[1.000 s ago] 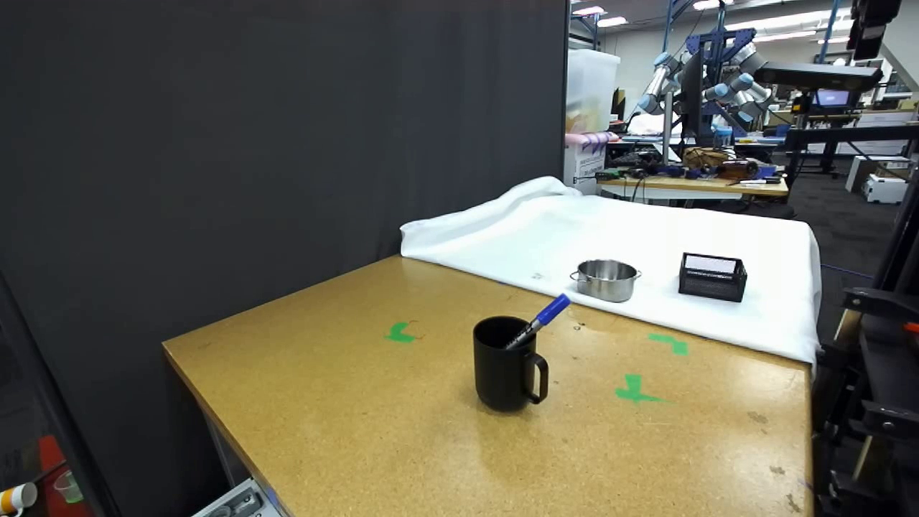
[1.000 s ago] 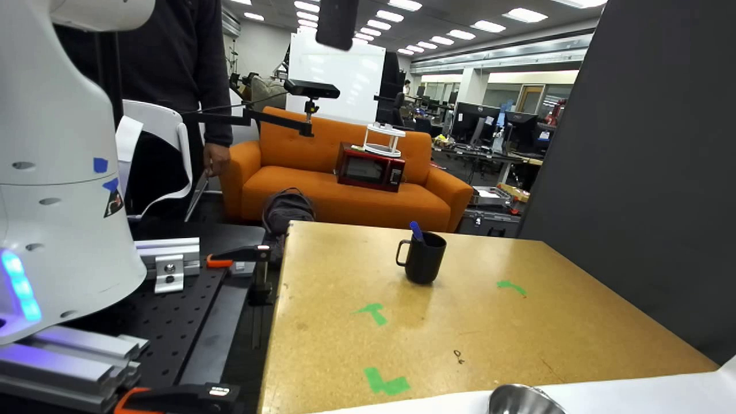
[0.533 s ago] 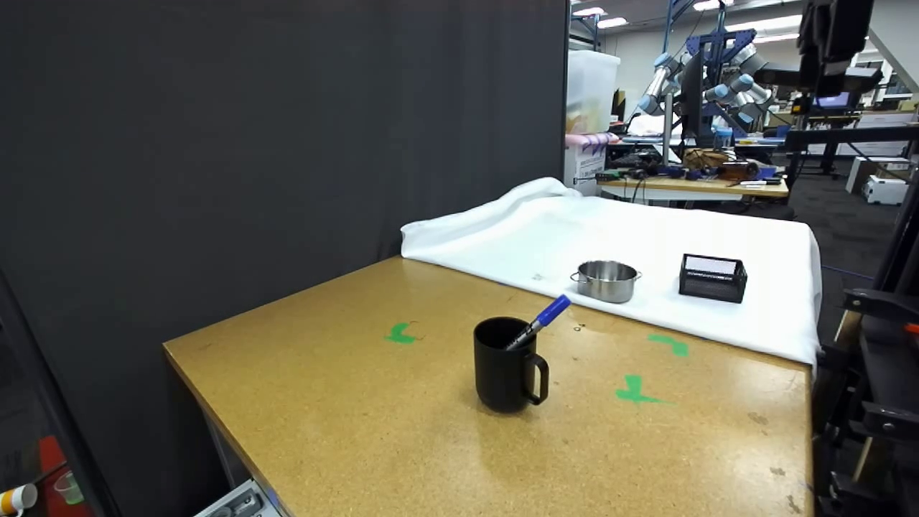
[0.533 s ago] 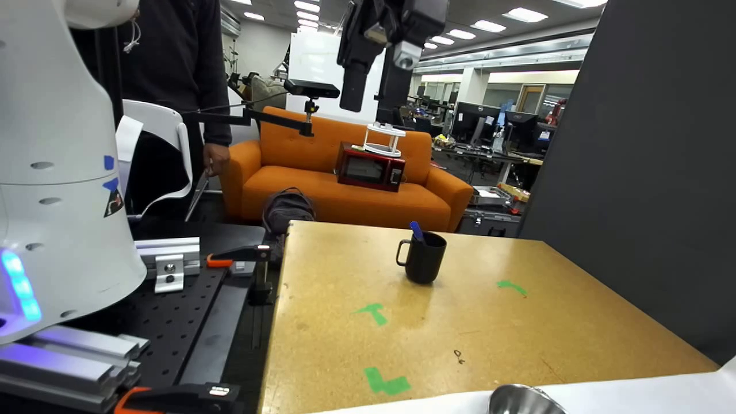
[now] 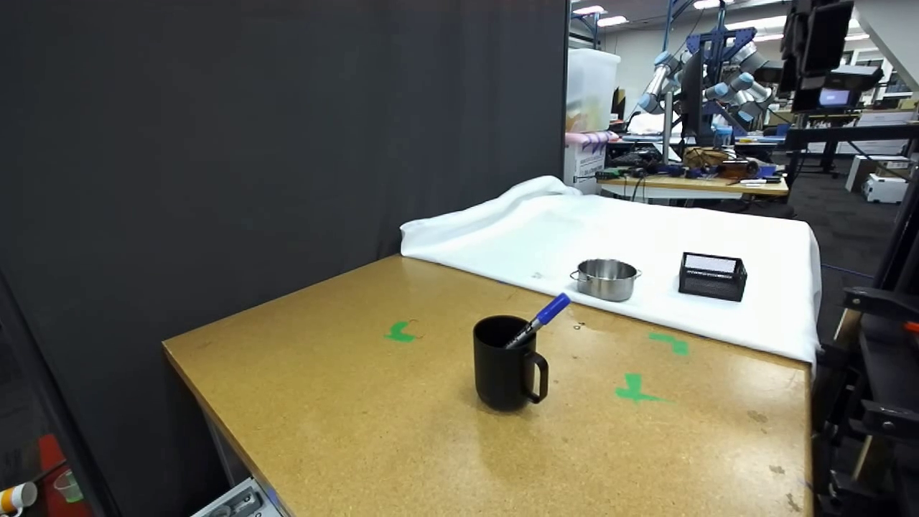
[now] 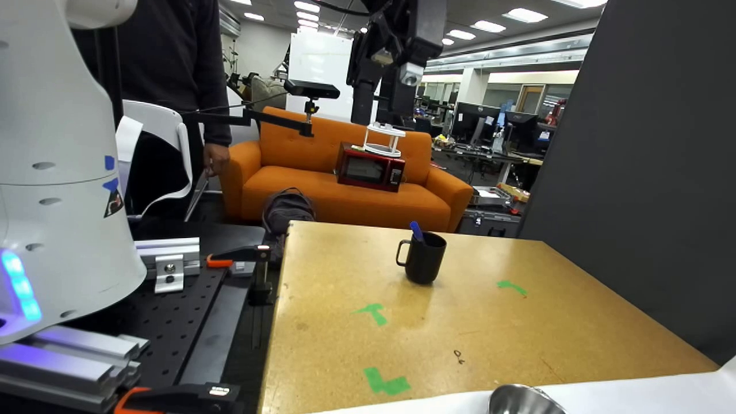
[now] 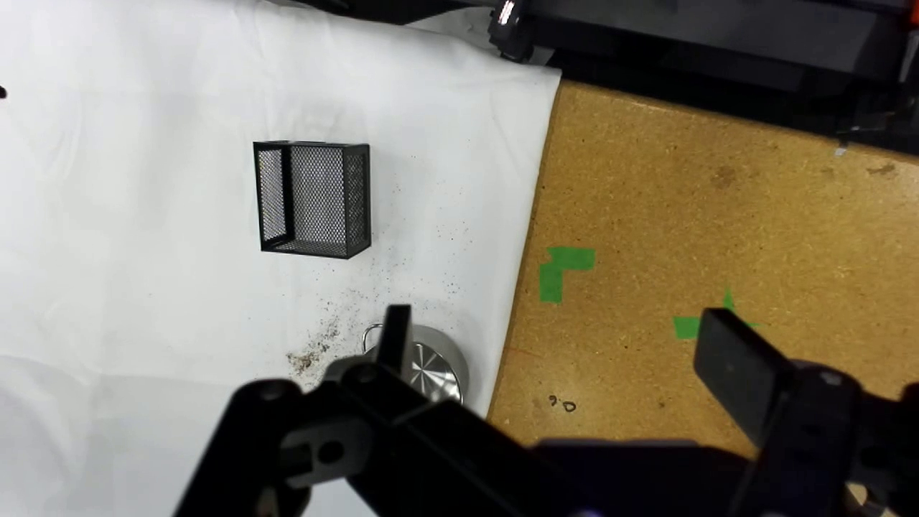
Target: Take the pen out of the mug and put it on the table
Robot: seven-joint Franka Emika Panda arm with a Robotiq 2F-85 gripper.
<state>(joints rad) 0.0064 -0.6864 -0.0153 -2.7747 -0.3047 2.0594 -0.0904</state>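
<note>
"Pen [image 5: 542, 318] in mug [image 5: 502, 377] — blue end up, slanting out over the rim on the handle side, its lower end hidden inside. The mug stands upright on the tan table [image 5: 344, 402]. Which step is in hand?"

"The approach, I'd say: the pen has yet to be gripped. The claw [image 7: 558, 327] hangs high, well apart from the mug, its fingers spread wide and holding nothing."

"And in the wrist view?"

"Part of the table, white cloth [image 7: 143, 215], a black mesh box [image 7: 316, 197] and a metal pot [image 7: 439, 362], partly hidden behind one finger. Neither pen nor mug shows there."

"So the next move?"

"Across to the mug and down, by my judgement — turned so the two fingers straddle the blue end, clear of the rim."

"Where might it go wrong?"

"On the pull. The pen likely needs drawing out along its own slant; a sideways tug could drag or tip the mug."

"And the finish?"

"Laid flat on the table, beside the mug, and let go only once it touches, since a round barrel may roll."
</note>
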